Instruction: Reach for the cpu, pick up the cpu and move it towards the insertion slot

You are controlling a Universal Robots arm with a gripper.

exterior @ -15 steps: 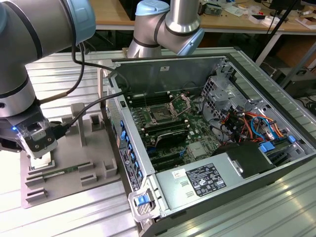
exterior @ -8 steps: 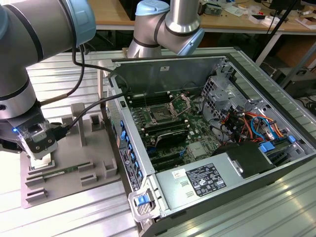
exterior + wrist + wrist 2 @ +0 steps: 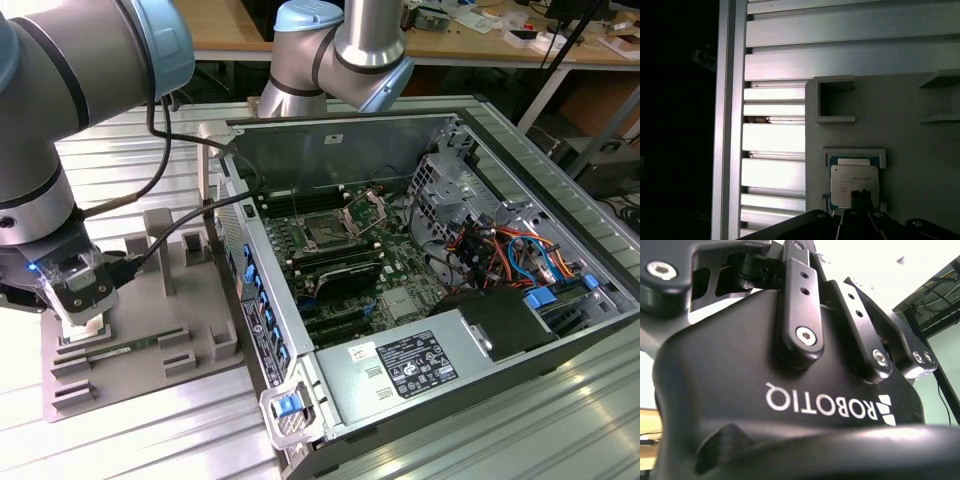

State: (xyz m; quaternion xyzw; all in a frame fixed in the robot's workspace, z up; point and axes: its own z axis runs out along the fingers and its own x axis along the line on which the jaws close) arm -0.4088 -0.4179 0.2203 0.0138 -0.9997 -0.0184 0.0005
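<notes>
While the gripper [image 3: 80,312] hangs over the cpu [image 3: 852,181], grey holder [image 3: 920,175] beneath, jaw opening cannot be told

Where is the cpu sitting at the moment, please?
In the first wrist view, the cpu lies in a framed pocket of the grey fixture plate, beside the slatted aluminium table and close to the gripper.

slatted metal table [image 3: 110,170], grey fixture plate [image 3: 180,312]; open computer case [image 3: 330,150]
</notes>
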